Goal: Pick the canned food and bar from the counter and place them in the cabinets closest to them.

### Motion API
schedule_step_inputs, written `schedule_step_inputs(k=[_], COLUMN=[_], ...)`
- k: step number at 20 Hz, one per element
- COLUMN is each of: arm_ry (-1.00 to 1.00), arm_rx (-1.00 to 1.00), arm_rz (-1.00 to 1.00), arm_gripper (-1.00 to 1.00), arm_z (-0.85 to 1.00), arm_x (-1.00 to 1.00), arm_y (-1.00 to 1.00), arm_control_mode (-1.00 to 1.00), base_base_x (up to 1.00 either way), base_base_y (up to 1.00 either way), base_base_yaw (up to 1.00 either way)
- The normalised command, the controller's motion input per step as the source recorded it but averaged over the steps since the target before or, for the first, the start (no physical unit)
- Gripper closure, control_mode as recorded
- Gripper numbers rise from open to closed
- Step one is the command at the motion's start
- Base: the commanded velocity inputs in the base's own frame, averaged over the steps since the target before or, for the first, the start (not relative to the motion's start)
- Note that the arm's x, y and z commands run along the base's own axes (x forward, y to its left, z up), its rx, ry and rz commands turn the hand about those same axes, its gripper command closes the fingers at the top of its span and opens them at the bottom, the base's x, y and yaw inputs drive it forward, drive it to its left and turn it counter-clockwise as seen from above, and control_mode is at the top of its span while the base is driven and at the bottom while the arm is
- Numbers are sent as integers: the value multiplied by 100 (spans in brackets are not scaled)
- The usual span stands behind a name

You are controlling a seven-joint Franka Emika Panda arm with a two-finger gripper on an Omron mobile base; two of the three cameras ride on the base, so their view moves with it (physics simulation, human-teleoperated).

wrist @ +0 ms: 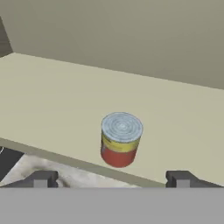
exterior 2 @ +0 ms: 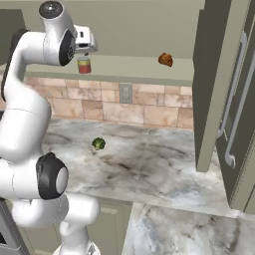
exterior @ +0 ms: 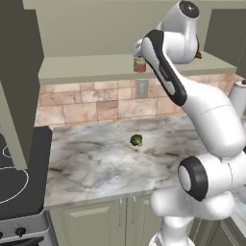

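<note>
The canned food, a short tin with a red label, yellow band and silvery lid, stands upright near the front edge of the open wall cabinet's bare shelf. The same can sits just below the raised hand in both base views. My gripper is open, its fingertips spread wide on the near side of the can and not touching it. In the right base view the gripper hovers just above the can. The marbled counter lies below. The bar is out of view.
A green broccoli floret lies mid-counter. A small orange-brown item rests further right on the shelf. Open cabinet doors hang at the left and right. A black stove borders the counter's left end.
</note>
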Motion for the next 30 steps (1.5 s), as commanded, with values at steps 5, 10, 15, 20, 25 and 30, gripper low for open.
schedule_step_inputs(k=[5, 10, 15, 20, 25, 30], arm_ry=[0, 0, -1, -16, -10, 0], arm_rx=[-9, -17, -15, -3, 0, 0], arm_rz=[6, 2, 4, 5, 2, 0], arm_gripper=[-100, -100, -100, -100, -100, -100], arm_z=[-35, -65, -91, -96, -21, 0], arm_x=[-100, -100, -100, -100, -33, 0], arm_y=[-13, -13, -17, -27, -5, 0], arm_control_mode=[-100, -100, -100, -100, -100, -100], base_base_x=[0, 0, 0, 0, 0, 0], base_base_y=[0, 0, 0, 0, 0, 0], base_base_yaw=[0, 0, 0, 0, 0, 0])
